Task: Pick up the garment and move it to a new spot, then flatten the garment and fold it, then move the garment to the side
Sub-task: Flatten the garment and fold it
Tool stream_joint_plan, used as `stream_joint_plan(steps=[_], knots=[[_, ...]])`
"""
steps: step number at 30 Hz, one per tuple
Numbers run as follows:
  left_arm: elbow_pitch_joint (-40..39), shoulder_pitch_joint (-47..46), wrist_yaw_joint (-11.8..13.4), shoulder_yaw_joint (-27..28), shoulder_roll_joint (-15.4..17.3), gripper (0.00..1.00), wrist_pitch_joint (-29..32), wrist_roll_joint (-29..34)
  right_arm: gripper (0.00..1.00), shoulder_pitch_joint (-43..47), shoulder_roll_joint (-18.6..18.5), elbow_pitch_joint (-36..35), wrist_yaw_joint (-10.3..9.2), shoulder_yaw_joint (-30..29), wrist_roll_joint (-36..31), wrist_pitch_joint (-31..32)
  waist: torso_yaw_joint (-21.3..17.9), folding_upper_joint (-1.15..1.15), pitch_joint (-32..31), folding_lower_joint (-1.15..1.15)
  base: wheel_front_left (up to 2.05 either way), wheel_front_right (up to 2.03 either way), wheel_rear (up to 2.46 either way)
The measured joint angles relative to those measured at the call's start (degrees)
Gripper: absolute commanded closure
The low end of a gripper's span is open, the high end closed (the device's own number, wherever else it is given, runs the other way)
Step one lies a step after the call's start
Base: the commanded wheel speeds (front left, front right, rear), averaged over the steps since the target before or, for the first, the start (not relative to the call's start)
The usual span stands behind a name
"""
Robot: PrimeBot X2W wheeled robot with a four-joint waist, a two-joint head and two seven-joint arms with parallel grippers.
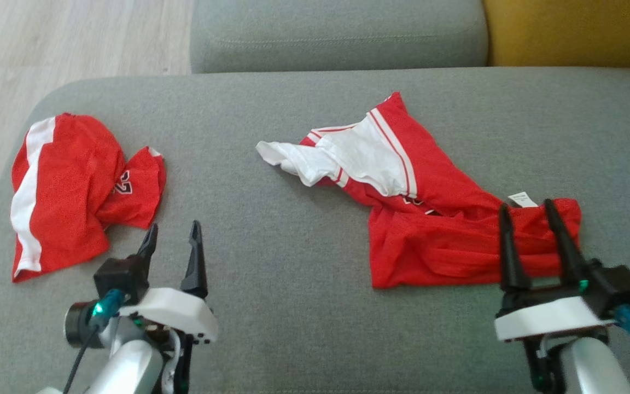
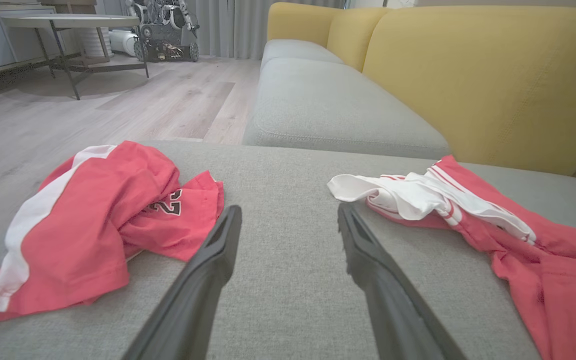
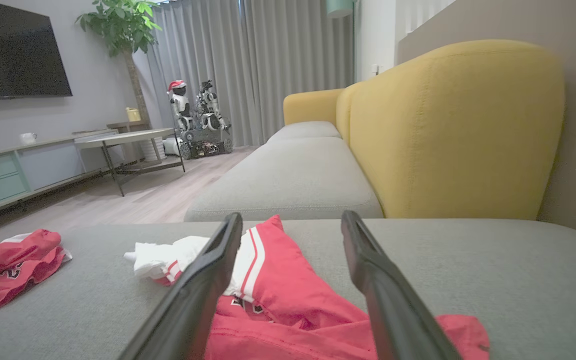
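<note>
Left gripper (image 1: 174, 225) released near other red cloth (image 1: 63, 191), right gripper (image 1: 526, 205) released above crumpled garment (image 1: 430, 246)

A red garment (image 1: 430, 241) with a white, red-striped panel is seen lying crumpled and partly spread toward 3 o'clock in the head view. A second red garment (image 1: 69, 186), white-striped and numbered, is bunched toward 9 o'clock.

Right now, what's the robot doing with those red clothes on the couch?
It's getting ready to tidy them. Two crumpled red and white clothes lie on the grey couch seat. The robot's right hand is open just over the near edge of the shirt on the right, and its left hand is open near the other red piece. Nothing is picked up yet.
</note>
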Motion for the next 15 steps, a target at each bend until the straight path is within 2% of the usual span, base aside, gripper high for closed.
stream_joint_plan(steps=[7,11,15], knots=[[-0.3,-0.3,-3.46,2.31,-3.59,0.0,0.0,4.0,0.0,-4.55,-0.02,4.12,0.0,5.54,-5.06,2.27,1.93,0.0,2.21,0.0,0.0,0.0,0.0],[1.07,-1.31,-4.98,3.36,-5.43,0.0,0.0,5.35,0.0,-11.54,-0.33,9.57,0.0,8.62,-7.77,4.36,3.33,0.0,4.01,0.0,0.0,0.0,0.0],[2.15,-2.2,-6.69,4.26,-6.93,0.0,0.0,6.51,0.0,-17.05,-2.35,16.31,0.01,10.0,-8.8,5.52,5.04,0.0,5.94,0.0,0.0,0.0,0.0]])
